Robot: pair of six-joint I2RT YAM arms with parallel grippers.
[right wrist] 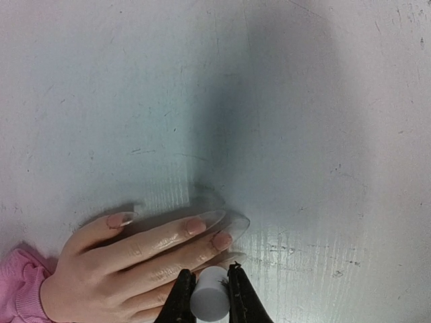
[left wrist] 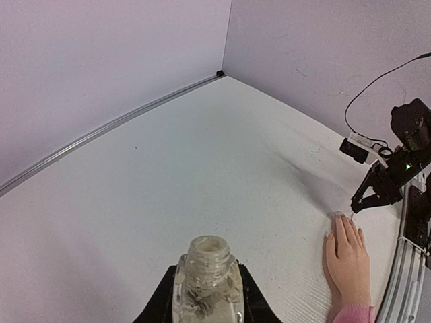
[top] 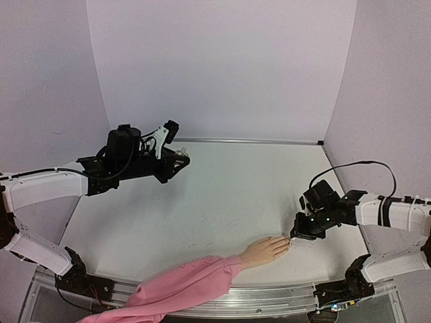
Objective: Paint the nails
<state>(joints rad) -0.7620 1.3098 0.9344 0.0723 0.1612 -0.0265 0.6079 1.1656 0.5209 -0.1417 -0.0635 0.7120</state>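
Observation:
The peach mannequin hand [top: 266, 250] lies palm down near the table's front edge, in a pink sleeve [top: 188, 286]. Its nails [right wrist: 205, 221] are long and clear, and point right in the right wrist view. My right gripper [right wrist: 209, 271] is shut on a small white cap [right wrist: 209, 297], directly over the fingertips nearest the camera; whatever is under the cap is hidden. In the top view the right gripper [top: 294, 235] sits at the hand's fingertips. My left gripper [left wrist: 207, 296] is shut on an uncapped clear glass bottle [left wrist: 207, 276], held upright above the table at back left [top: 176, 156].
White walls close in the table on three sides, with a metal strip [top: 249, 140] along the back edge. A metal rail [top: 269, 296] runs along the front edge under the sleeve. The right arm's black cable [top: 357, 165] loops above it.

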